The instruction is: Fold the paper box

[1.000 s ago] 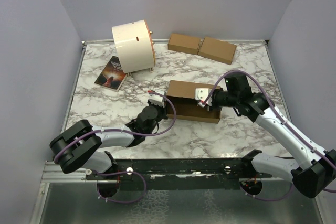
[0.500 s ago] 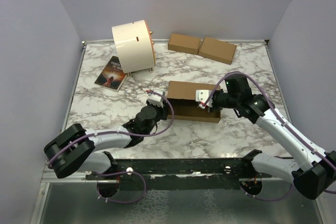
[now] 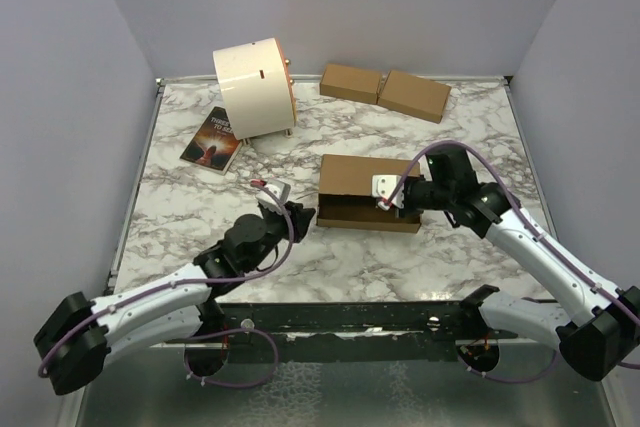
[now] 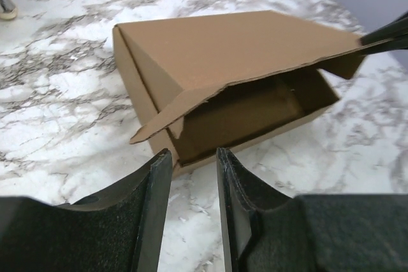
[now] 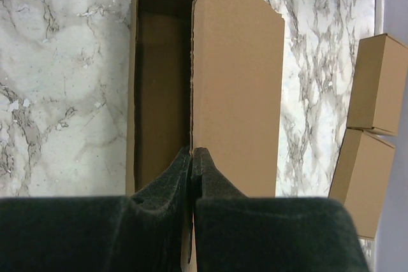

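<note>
The paper box (image 3: 365, 192) is showing plain brown cardboard all over, with its inside reading as a darker, shadowed brown. The table (image 3: 450, 247) is displaying white marble with grey veins running through it. The drum (image 3: 250, 87) is showing a cream body with a copper-orange rim. The two smaller boxes (image 3: 352, 82) are wearing the same plain brown. The book (image 3: 211, 139) is showing a dark cover with an orange-red glow. The left gripper (image 4: 191, 157) and the right gripper (image 5: 192, 152) are presenting matt black, finely textured fingers. The left arm (image 3: 150, 297) and the right arm (image 3: 540, 247) are showing white shells with black joints, and purple cables (image 3: 480, 152) are trailing along them. The walls (image 3: 350, 7) are showing pale lavender.
</note>
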`<act>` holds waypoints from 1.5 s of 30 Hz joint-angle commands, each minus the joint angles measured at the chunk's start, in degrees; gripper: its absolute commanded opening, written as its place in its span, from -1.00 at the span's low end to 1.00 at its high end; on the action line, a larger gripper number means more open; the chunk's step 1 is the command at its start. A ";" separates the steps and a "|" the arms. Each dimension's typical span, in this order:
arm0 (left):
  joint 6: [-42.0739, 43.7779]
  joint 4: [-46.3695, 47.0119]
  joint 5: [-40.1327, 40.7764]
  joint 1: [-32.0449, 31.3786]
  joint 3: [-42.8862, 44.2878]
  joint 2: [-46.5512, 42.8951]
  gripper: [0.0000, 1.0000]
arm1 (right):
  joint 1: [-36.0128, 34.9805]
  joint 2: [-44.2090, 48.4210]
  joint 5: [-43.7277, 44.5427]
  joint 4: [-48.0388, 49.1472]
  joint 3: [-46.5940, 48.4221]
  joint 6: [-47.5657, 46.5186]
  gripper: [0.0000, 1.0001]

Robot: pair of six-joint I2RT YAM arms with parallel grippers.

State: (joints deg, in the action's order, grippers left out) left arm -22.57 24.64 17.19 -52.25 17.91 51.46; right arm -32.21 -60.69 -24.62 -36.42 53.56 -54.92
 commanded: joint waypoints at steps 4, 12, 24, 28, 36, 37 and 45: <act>-1.95 -17.81 -8.46 -0.22 5.55 -17.25 -0.25 | -0.30 -0.11 0.48 -1.02 -1.57 1.02 -0.99; -2.40 -23.26 -8.67 -0.16 18.62 -4.67 -0.27 | -0.28 0.00 -1.91 -3.06 -4.34 -0.37 -0.98; -3.81 -11.09 -18.33 9.13 20.11 15.49 -0.40 | -0.28 -0.69 -4.34 0.56 -10.37 0.77 -0.96; -4.28 -8.22 -21.87 11.33 19.28 20.63 -0.41 | -0.23 -2.20 -4.25 1.49 -11.67 1.01 -0.93; -4.12 -5.76 -24.59 12.15 18.68 27.06 -0.43 | -0.23 -4.43 -4.18 0.55 -11.82 1.20 -0.65; -4.08 -5.61 -24.62 12.19 18.52 27.45 -0.43 | -0.23 -4.40 -4.74 -0.09 -11.33 1.26 -0.56; -3.94 -5.16 -25.28 12.61 17.42 29.98 -0.43 | 0.13 -1.93 -9.90 -4.22 -5.98 3.73 0.02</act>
State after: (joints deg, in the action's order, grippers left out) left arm -26.28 17.15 -6.02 -40.10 36.01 80.03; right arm -32.21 -64.71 -29.47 -38.54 43.48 -53.08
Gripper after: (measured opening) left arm 0.284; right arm 0.468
